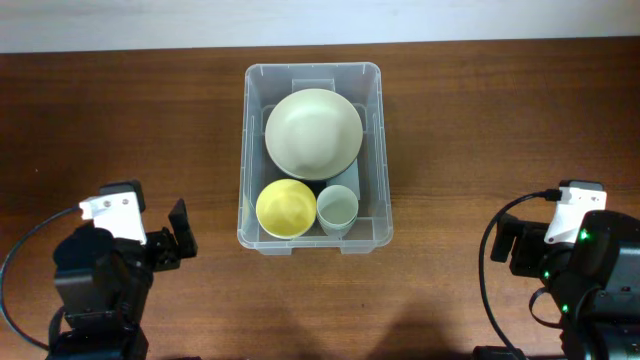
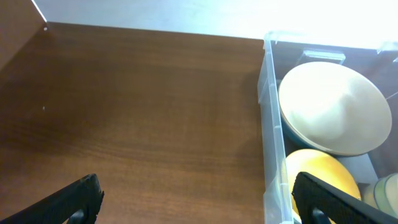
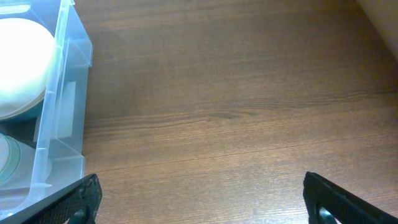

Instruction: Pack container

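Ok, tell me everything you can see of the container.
The container is a large clear plastic bin, rectangular with rounded corners and moulded ledges inside. It stands upright with no lid on it, on the brown table, midway between the two arms. Inside sit a big pale bowl at the far end, and a yellow bowl beside a pale green cup at the near end. Nothing else touches it.

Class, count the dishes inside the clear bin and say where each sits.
3. A large pale green bowl fills the bin's far half; a yellow bowl sits near left; a pale cup near right. Others may hide underneath.
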`<state>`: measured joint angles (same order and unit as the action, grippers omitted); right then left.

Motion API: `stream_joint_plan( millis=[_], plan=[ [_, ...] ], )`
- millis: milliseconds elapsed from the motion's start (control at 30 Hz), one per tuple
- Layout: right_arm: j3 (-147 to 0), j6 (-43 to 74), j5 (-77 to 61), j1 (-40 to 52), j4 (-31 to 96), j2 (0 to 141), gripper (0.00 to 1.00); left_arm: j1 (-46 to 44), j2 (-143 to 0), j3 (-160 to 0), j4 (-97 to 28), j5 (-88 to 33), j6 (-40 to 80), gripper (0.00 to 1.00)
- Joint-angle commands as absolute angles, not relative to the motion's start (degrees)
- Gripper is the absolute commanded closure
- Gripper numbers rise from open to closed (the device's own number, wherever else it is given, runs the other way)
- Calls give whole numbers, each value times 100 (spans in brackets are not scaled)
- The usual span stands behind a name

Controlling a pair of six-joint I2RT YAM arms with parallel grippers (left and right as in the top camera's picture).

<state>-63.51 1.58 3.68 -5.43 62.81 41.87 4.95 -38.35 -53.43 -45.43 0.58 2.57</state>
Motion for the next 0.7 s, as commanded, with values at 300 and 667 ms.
stream_joint_plan(
  millis=[300,667],
  plan=[
    [-6318,198,475,-523,6250,4226,1,515,-3828,-5288,-4613,-25,207,0],
    [-4947,178,325,-440,4595,3068,1,515,-3828,-5288,-4613,-25,207,0]
  ],
)
